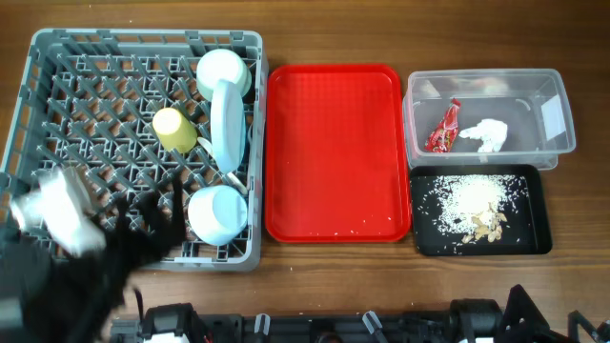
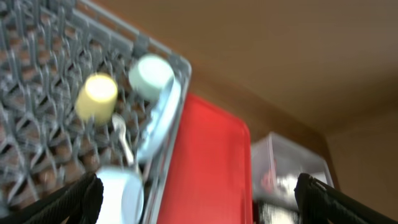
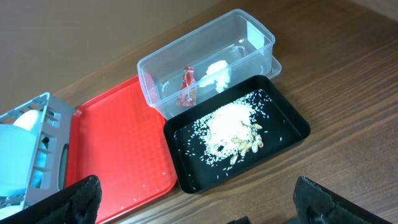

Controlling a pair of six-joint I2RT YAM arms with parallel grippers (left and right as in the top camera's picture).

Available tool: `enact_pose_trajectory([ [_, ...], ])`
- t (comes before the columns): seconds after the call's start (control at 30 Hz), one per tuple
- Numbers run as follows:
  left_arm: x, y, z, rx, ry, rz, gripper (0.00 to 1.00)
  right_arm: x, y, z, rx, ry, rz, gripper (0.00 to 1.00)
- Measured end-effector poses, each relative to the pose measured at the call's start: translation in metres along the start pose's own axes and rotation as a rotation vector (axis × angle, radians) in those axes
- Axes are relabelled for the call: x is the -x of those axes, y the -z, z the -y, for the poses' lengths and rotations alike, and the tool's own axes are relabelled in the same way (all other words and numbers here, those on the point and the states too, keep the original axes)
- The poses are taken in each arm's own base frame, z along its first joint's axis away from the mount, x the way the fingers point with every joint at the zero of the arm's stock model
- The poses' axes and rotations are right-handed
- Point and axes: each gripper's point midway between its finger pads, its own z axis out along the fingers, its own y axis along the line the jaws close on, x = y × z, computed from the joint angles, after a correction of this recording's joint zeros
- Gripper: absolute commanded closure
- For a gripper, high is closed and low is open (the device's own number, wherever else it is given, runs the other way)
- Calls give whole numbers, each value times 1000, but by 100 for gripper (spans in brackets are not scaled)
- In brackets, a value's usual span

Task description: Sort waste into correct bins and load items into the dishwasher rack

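Overhead, is there any writing to read?
– Only a white label (image 1: 551, 114) on the right end of the tub (image 1: 515, 95); it is too small to read; nothing else bears a mark.

And the fingers?
– The left gripper (image 2: 198, 190) is spread wide; its fingers (image 2: 68, 202) sit at the two lower corners of the left wrist view, nothing between them; overhead that arm is a blur over the near left corner of the rack (image 1: 29, 105). The right gripper (image 3: 199, 196) is likewise spread and empty, touching nothing.

Where does everything lie?
– The rack sits at the left edge of the counter (image 1: 572, 38); in it the plate (image 1: 229, 129) stands on edge, its line running far to near beside the right wall; the bowl (image 1: 221, 71) is at the plate's far end; the cup (image 1: 174, 131) is just left of the plate, and I cannot tell which way its mouth points. The red tray (image 1: 334, 143) lies mid-counter, long axis far to near. The tub is toward the far right corner, long axis left to right; inside, the wrapper (image 1: 443, 129) lies roughly far to near, the napkin (image 1: 486, 135) just right of it. The black tray (image 1: 543, 224) is just nearer, on the same axis, holding the rice (image 1: 467, 195).
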Motion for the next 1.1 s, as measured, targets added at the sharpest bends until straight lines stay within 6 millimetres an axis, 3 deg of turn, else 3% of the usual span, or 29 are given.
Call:
enact_pose_trajectory([
  [0.07, -19, 7, -8, -23, -14, 27, 0, 0, 0, 0, 0, 0, 1, 0],
  [0.13, -47, -5, -27, -35, -19, 43, 0, 0, 0, 0, 0, 0, -1, 0],
  [0.2, -57, -21, -38, -59, -30, 93, 0, 0, 0, 0, 0, 0, -1, 0],
  [0.3, -42, -41, -36, -188, -98, 321, 0, 0, 0, 0, 0, 0, -1, 0],
  [0.4, -21, -43, -24, -304, -160, 520, 0, 0, 0, 0, 1, 0, 1, 0],
  [0.5, -18, -59, -26, -370, -190, 625, 0, 0, 0, 0, 0, 0, 0, 0],
  [0.6, -27, -78, -36, -366, -171, 639, 0, 0, 0, 0, 0, 0, 0, 0],
  [0.77, -50, -114, -75, -222, -135, 594, 0, 0, 0, 0, 1, 0, 0, 0],
  [1.1, -88, -146, -131, 45, -336, 429, 0, 0, 0, 0, 0, 0, 0, 0],
])
